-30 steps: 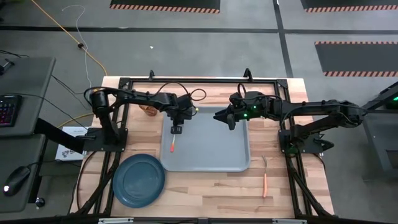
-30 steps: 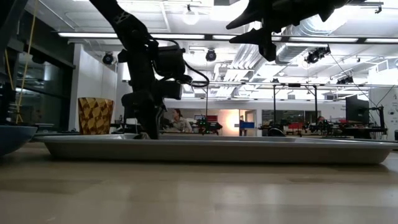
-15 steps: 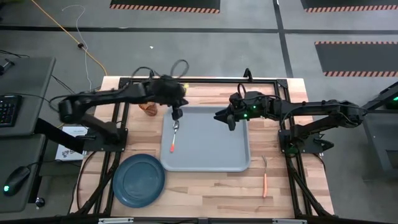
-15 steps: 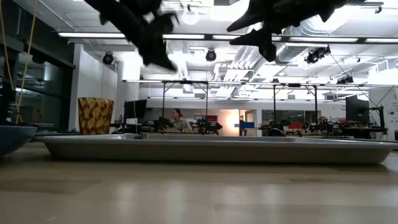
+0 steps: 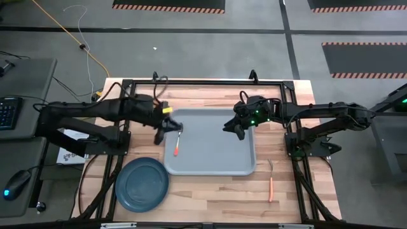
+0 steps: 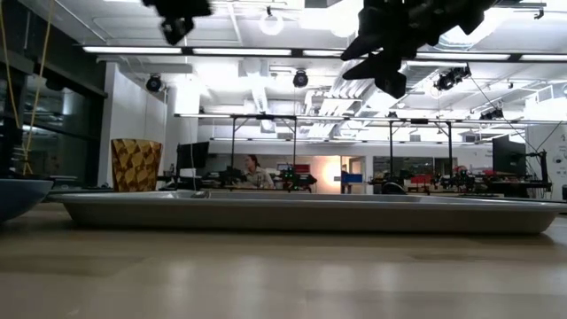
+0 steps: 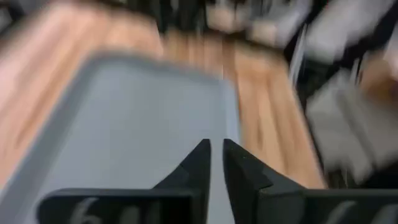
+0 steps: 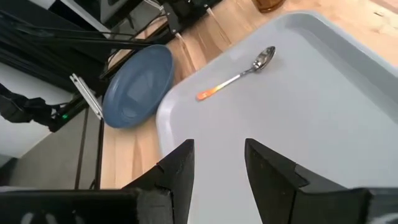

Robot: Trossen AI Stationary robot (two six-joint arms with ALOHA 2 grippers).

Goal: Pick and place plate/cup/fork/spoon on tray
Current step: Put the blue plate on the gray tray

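Note:
The grey-blue tray (image 5: 216, 156) lies in the table's middle. The orange-handled spoon (image 5: 177, 141) lies flat on its left part and also shows in the right wrist view (image 8: 239, 74). The blue plate (image 5: 142, 184) rests on the table near the tray's near left corner. The fork (image 5: 271, 181) lies on the table right of the tray. The amber cup (image 6: 135, 165) stands behind the tray's far left corner; my left arm hides it in the high view. My left gripper (image 5: 163, 132) is shut and empty, high over the tray's left edge. My right gripper (image 5: 233, 127) is open and empty above the tray's right part.
A black metal frame (image 5: 203, 81) runs round the table's edges. The bare wood between the tray's near rim and the table's near edge holds only the plate and the fork.
My left gripper has risen off the spoon's bowl end and drawn back toward the table's left edge, high over the tray's left rim. The spoon stays flat on the tray. My right gripper has shifted a little toward the near edge.

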